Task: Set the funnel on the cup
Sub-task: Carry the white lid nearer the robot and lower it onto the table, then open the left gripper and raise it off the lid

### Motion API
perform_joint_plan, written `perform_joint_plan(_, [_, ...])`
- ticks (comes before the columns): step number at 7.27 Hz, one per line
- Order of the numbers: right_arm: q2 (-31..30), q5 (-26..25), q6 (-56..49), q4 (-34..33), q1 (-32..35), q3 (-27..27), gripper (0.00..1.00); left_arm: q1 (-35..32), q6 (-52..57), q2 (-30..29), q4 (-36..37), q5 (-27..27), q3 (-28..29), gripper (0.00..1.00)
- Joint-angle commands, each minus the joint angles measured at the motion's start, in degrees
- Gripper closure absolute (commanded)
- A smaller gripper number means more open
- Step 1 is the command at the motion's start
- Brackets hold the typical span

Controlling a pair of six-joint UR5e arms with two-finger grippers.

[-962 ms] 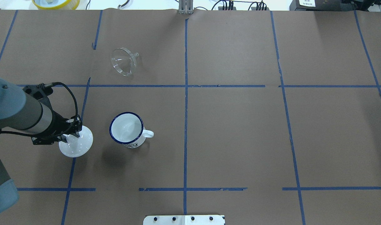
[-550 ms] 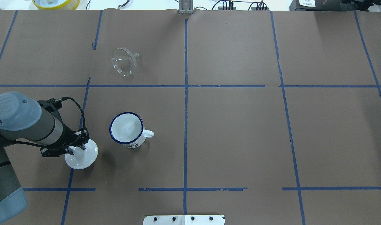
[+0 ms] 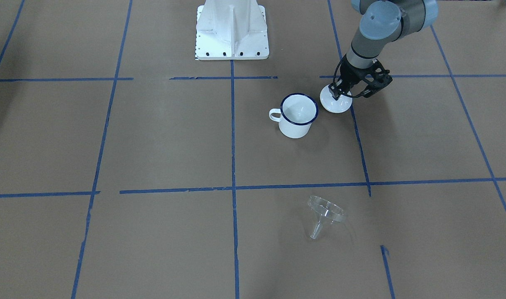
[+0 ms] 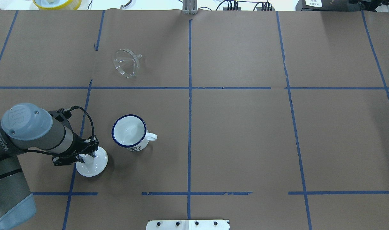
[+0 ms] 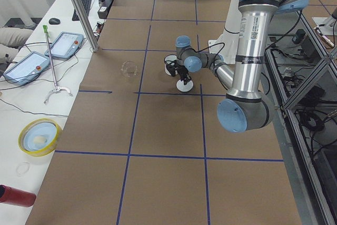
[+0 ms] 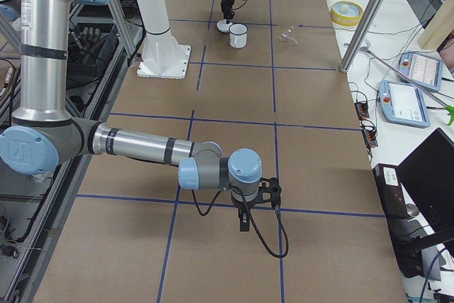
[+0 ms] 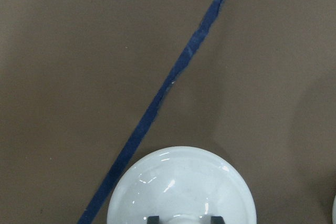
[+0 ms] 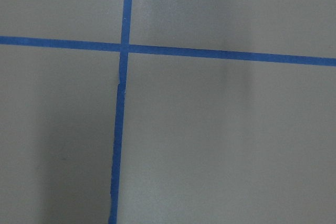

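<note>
The brown desk [image 4: 245, 134] is bare across its middle and right half. The left arm [image 4: 38, 134] comes in low from the desk's left edge. The left hand [image 4: 85, 157] points down, its 2 fingers pinching the knob of a white lid [image 4: 97, 164]. The right hand [image 6: 243, 225] hangs over bare paper, and I cannot tell its opening. The cup [image 4: 129, 132] stands upright near the lid. The funnel [image 4: 126, 63] lies tipped, well apart, toward the far edge.

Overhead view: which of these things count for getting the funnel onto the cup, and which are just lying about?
Job:
funnel, lying on its side
cup, upright and uncovered
left gripper, shut on the lid

Lying about:
the lid itself, not needed on the cup
yellow dish
right gripper, far from both task things
</note>
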Motion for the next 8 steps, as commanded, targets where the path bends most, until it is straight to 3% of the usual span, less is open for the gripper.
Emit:
perform_joint_plan(1, [0.00, 0.04, 0.00, 0.00, 0.00, 0.08, 0.00, -0.01, -0.56, 0.19, -0.06, 0.00, -0.37, 0.00])
perform_joint_plan(3, [0.00, -0.05, 0.00, 0.00, 0.00, 0.08, 0.00, -1.06, -0.65, 0.97, 1.94, 0.00, -5.26, 0.00])
perform_joint_plan(4, [0.00, 0.04, 0.00, 0.00, 0.00, 0.00, 0.00, -1.06, -0.48, 0.20, 4.31, -0.26, -4.51, 0.00])
perform_joint_plan(6, [0.00, 0.04, 0.00, 0.00, 0.00, 0.00, 0.00, -9.72, -0.64, -4.53, 3.81, -0.26, -2.05, 0.00])
perform_joint_plan(8, [0.00, 0.04, 0.00, 0.00, 0.00, 0.08, 0.00, -15.72, -5.87, -13.31, 3.37, -0.18, 5.13, 0.00])
